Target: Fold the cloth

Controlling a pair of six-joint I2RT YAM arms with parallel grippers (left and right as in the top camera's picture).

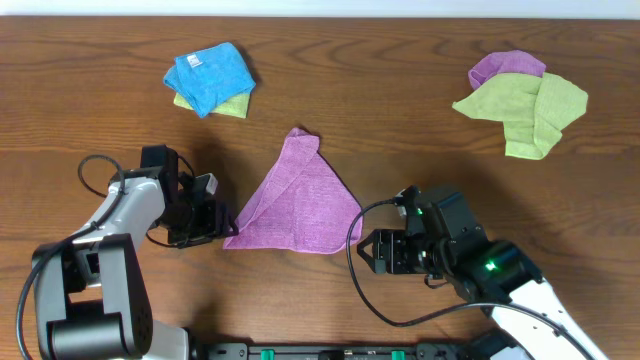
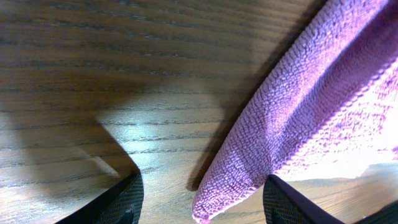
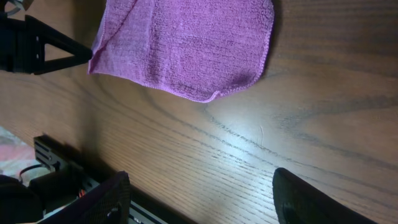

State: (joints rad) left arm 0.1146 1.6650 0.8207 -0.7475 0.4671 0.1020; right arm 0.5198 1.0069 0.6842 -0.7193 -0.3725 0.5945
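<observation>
Purple cloth (image 1: 298, 200) lies at the middle of the desk (image 1: 400, 120) in a triangle, apex away from the robot and long edge toward it, which reads as one diagonal fold already made. The step in hand looks like taking hold for the next fold. The left end effector (image 1: 226, 226) sits low at the near-left corner, released. In the left wrist view its two fingers stand spread with the corner's tip lying on the wood between them, not pinched. The right end effector (image 1: 366, 252) is released too, fingers apart over bare wood, near the near-right corner but not touching it. My guess is that the next move calls for the left fingers to clench on that corner, catching every layer, then lift it just clear and carry it across to the opposite corner. The right could pin or mirror the move so the cloth does not slide. By count there are two arms and one cloth being worked. Two heaps lie well apart at the far edge. On the left, a blue cloth (image 1: 208, 72) lies on a yellow-green one (image 1: 232, 104). On the right, a green cloth (image 1: 530, 108) lies with a second purple one (image 1: 505, 66) showing behind it. That makes five cloths in all, as far as colour tells.
</observation>
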